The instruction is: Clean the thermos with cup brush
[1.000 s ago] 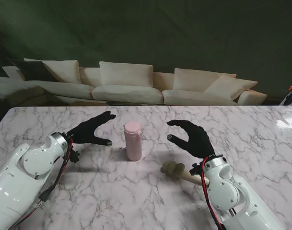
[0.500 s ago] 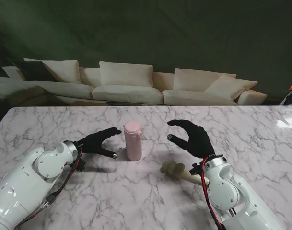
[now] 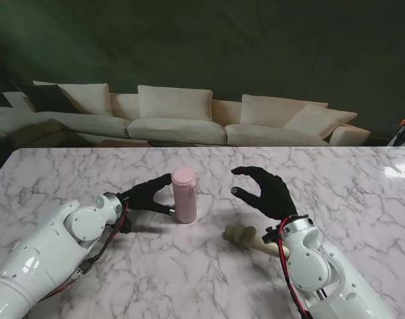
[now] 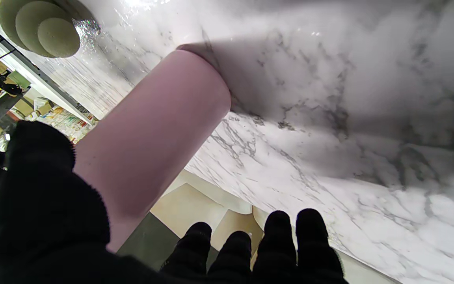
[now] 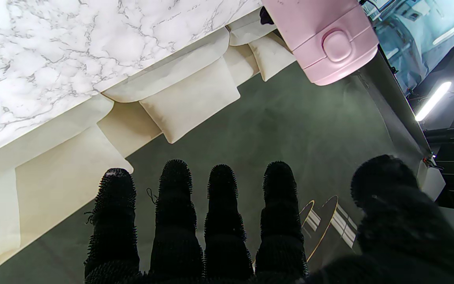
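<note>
Two robot hands flank the task's things, and going from near to far the cup brush [image 3: 247, 236] comes first: it lies flat on the marble worktop [image 3: 362, 179] just beside the right forearm, its handle running under the wrist and its sponge head pointing toward the middle of the worktop. The right robot hand [image 3: 267, 191] hovers farther from me than the brush, fingers spread and curled on nothing. Farther on, near the middle, the pink thermos [image 3: 184, 195] stands upright with its lid on, long axis vertical. The left robot hand [image 3: 149, 195] is the nearer one to it, reaching in from the left with thumb and fingers parted around its side. It looks just beside the thermos, not yet closed; whether any fingertip touches I cannot tell.
</note>
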Available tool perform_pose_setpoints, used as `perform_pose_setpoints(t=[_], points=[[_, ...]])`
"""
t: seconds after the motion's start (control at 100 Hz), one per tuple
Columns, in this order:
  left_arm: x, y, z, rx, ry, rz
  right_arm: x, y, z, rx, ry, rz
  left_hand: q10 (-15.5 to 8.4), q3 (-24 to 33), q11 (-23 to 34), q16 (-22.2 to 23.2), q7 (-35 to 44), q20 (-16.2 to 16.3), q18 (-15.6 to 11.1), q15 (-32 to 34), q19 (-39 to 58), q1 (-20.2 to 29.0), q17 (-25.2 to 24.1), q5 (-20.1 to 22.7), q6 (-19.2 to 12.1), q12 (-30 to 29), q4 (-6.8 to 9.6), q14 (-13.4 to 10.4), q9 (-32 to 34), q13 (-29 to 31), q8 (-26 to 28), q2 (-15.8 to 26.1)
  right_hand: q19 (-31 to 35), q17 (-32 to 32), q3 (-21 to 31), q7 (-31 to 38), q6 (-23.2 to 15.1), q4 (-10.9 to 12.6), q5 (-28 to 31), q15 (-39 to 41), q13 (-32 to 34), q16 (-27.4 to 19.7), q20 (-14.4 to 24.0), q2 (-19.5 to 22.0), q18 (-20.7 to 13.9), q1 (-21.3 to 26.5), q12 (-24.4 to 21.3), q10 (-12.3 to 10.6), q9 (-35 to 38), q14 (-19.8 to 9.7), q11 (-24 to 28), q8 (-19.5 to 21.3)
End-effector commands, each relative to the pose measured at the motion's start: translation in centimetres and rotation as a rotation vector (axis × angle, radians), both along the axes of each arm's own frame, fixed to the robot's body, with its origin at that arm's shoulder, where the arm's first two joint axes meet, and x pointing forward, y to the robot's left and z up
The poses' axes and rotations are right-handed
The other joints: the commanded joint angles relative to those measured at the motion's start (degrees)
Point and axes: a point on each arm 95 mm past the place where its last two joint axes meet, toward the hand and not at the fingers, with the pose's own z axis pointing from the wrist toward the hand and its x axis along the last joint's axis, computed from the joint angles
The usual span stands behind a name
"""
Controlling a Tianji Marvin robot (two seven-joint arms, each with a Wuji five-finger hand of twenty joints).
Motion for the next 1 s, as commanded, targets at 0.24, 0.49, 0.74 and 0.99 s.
perform_pose_setpoints(t=[0.24, 0.49, 0.74, 0.99], points=[[0.6, -1.6, -0.2, -0.025, 0.008, -0.010, 0.0, 0.2, -0.4, -0.005, 0.015, -0.002, 0.5, -0.3, -1.4, -1.1, -1.1, -0.3, -1.0, -1.3, -3.0, -1.6, -0.8, -1.3, -1.8, -1.1, 0.09, -0.1, -2.9, -2.2, -6.0, 0.4, -1.3, -1.2, -1.4, -1.0, 0.9, 1.2, -2.7, -0.8, -1.7, 0.0, 0.7, 1.7, -0.6, 0.1, 0.2, 0.2, -1.8, -1.7, 1.0, -0.1], [1.1, -2.4, -0.6, -0.047, 0.030, 0.000, 0.1, 0.3, -0.5, -0.009, 0.021, 0.003, 0.2, -0.3, -1.4, -0.7, 0.7, 1.1, -0.8, -0.9, -2.6, -1.3, -0.2, -1.8, -0.5, -1.0, 0.05, -0.3, -2.9, -1.5, 1.7, -0.1, -1.4, -1.4, -1.5, -1.1, 1.0, 1.2, -2.8, -0.7, -1.9, 0.0, 0.7, 1.7, -0.6, 0.0, 0.2, 0.1, -2.0, -1.7, 1.2, 0.0], [1.3, -3.6, -0.7, -0.060, 0.050, -0.023, 0.2, 0.4, -0.6, -0.011, 0.026, 0.003, 0.1, -0.3, -1.4, -0.4, 0.1, 1.6, 0.9, -0.9, -2.5, -1.6, -0.1, -1.8, -1.0, -1.0, 0.06, 1.7, -2.9, -2.0, 2.6, -0.2, -1.6, -1.7, -1.6, -1.2, 1.3, 1.2, -3.1, -0.7, -2.1, 0.1, 0.8, 1.9, -0.6, 0.2, 0.4, 0.4, -2.4, -1.7, 1.5, 0.2], [1.6, -4.5, -0.9, -0.070, 0.072, -0.022, 0.3, 0.4, -0.6, -0.012, 0.029, 0.004, -0.1, -0.2, -1.4, -0.2, -0.2, 2.1, 8.8, -0.7, -3.7, -1.4, 0.4, -1.6, -3.5, -1.0, 0.08, 6.6, -2.9, -2.9, 1.9, 0.2, -1.8, -2.0, -1.8, -1.3, 1.5, 1.2, -3.4, -0.6, -2.4, 0.2, 0.9, 1.9, -0.6, 0.2, 0.5, 0.6, -3.1, -1.7, 1.7, 0.3]])
